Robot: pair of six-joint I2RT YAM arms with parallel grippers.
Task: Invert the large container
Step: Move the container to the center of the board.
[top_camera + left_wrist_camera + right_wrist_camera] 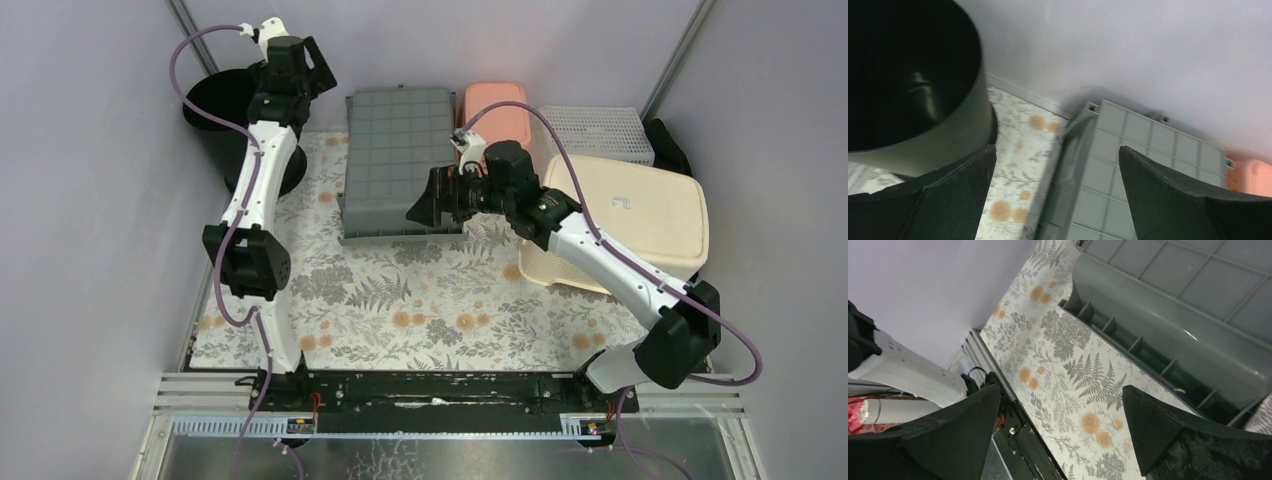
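Note:
The large grey container (397, 160) lies at the back middle of the table with its gridded bottom facing up and its rim on the flowered cloth. It also shows in the left wrist view (1143, 165) and the right wrist view (1188, 315). My left gripper (318, 62) hovers open at the back left, between the black bucket and the container's far left corner, with nothing between its fingers (1058, 192). My right gripper (422, 207) is open just off the container's near right corner, above the cloth, and empty (1060, 432).
A black round bucket (215, 110) stands at the back left (908, 85). Behind the right arm are a pink tub (495, 105), a white mesh basket (600, 130) and a cream bin (630, 210) lying bottom up. Walls close in on three sides.

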